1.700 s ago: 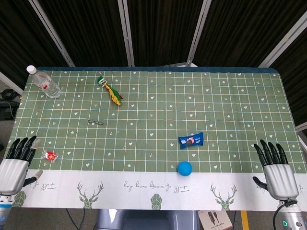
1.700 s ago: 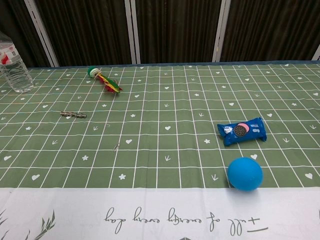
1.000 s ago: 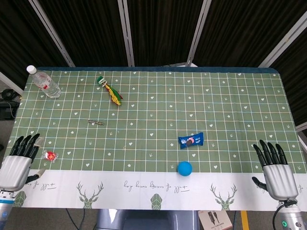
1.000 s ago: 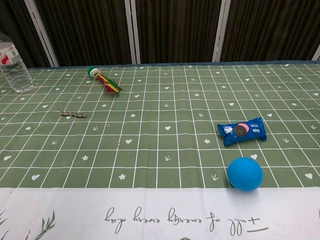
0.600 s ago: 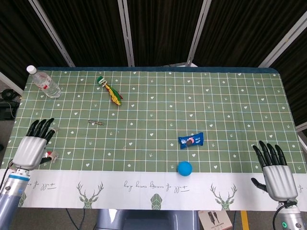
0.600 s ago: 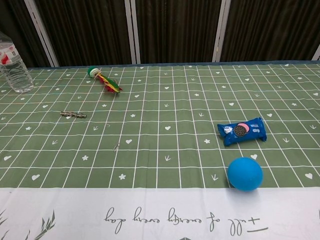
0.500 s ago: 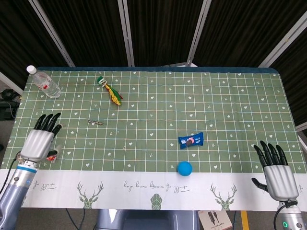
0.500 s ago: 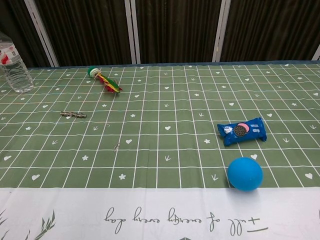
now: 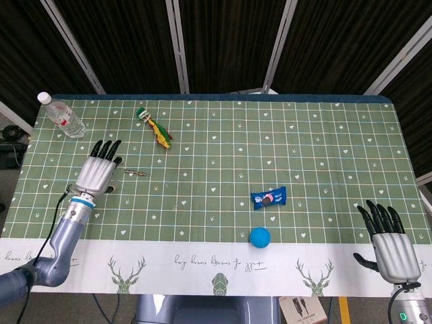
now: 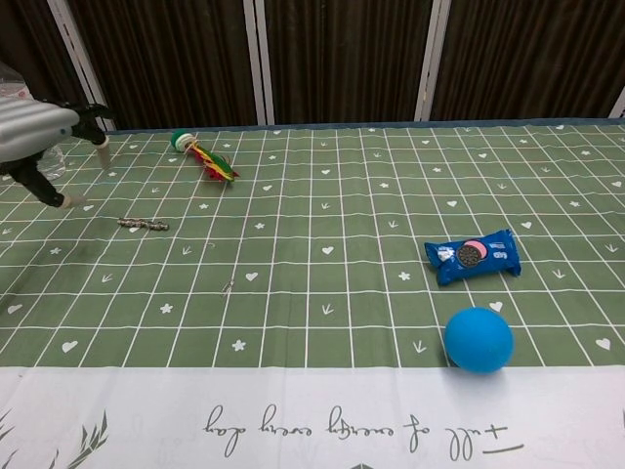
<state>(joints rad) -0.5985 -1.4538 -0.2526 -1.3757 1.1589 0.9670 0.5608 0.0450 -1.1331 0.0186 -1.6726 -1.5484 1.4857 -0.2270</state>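
- Your left robot hand (image 9: 98, 170) hangs over the left part of the green grid-patterned table (image 9: 324, 148), fingers spread apart and pointing away from the robot, with nothing in them
- The thing nearest to it, the small silvery metal chain piece (image 9: 135, 173), lies flat on the table just beside the fingertips on their right; in the chest view it (image 10: 144, 225) sits apart from the hand (image 10: 34, 129), so I judge there is no contact yet
- So the approach is roughly made, while the closing of the fingers, the grip and any lift are all left to do
- Your right robot hand (image 9: 391, 243) is open too, fingers straight and apart, empty, at the near right corner, well apart from everything
- Untouched on the table: the clear plastic water bottle (image 9: 62, 116) at the far left, the green, red and yellow rope toy (image 9: 155, 128), the blue cookie packet (image 9: 269, 198) and the blue ball (image 9: 260, 236) near the front edge
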